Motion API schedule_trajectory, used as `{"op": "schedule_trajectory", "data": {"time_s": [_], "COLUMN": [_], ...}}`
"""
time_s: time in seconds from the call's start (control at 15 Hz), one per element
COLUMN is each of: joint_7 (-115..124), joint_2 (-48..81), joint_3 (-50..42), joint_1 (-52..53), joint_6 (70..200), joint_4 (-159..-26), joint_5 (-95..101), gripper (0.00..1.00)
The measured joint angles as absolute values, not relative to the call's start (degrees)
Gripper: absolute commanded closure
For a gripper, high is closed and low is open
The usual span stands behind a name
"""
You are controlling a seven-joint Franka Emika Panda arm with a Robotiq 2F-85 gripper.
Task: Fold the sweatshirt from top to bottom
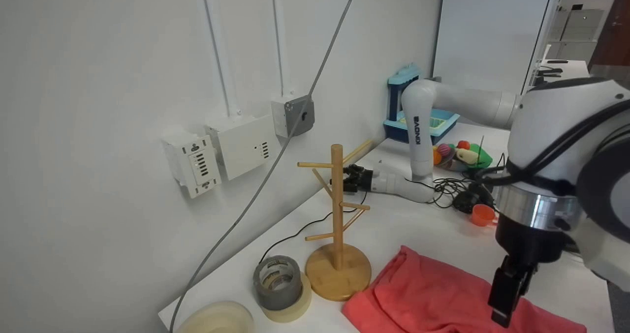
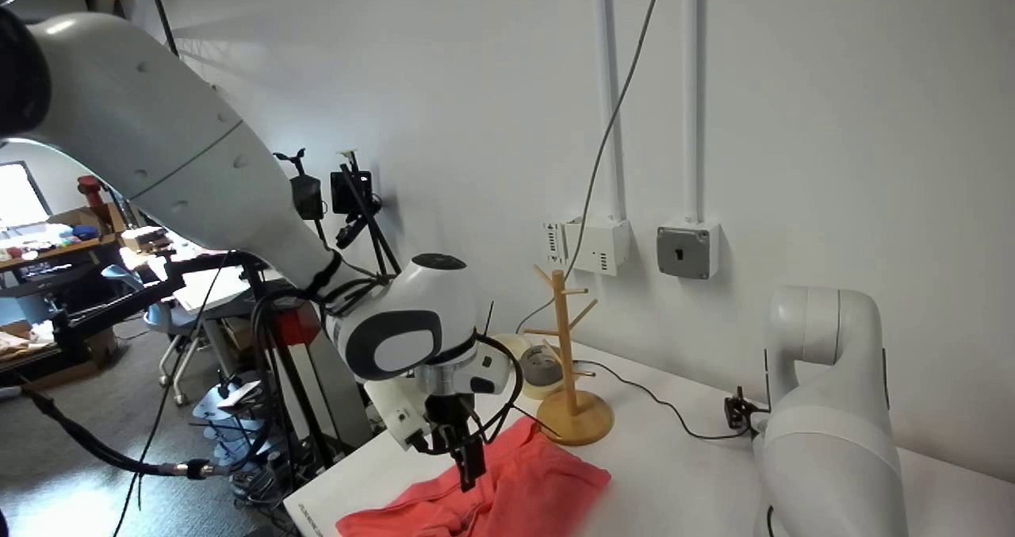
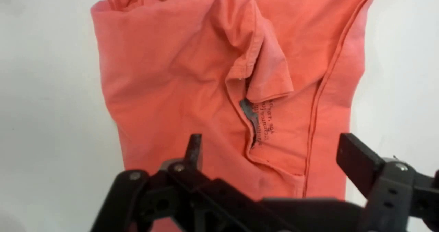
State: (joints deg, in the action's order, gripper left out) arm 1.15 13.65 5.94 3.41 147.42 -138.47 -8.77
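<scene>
Far to the left of my gripper (image 3: 271, 155), in an exterior view, I see a pale bowl (image 1: 236, 311), then a grey tape roll (image 1: 278, 298) and a cream tape roll (image 1: 290, 315) touching each other, and then the wooden mug tree (image 1: 337, 210), which stands nearer to my gripper. The red sweatshirt (image 1: 433, 293) comes next, lying all wrinkly on the white table (image 1: 408, 225) right under my gripper, and an orange scoop (image 1: 482, 215) sits past it, farther from this camera. My gripper's two fingers (image 3: 358, 163) are wide apart above the sweatshirt.
</scene>
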Motion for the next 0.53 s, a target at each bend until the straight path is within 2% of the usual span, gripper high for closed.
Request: {"op": "schedule_trajectory", "data": {"time_s": [0.33, 0.53], "joint_7": [-5.3, -5.2], "joint_2": [5.8, 6.5], "joint_3": [6.2, 6.2], "joint_1": [2.9, 3.0], "joint_6": [147.4, 147.4], "joint_4": [-142.6, -142.4], "joint_5": [-16.3, -16.2], "gripper": [0.0, 0.0]}}
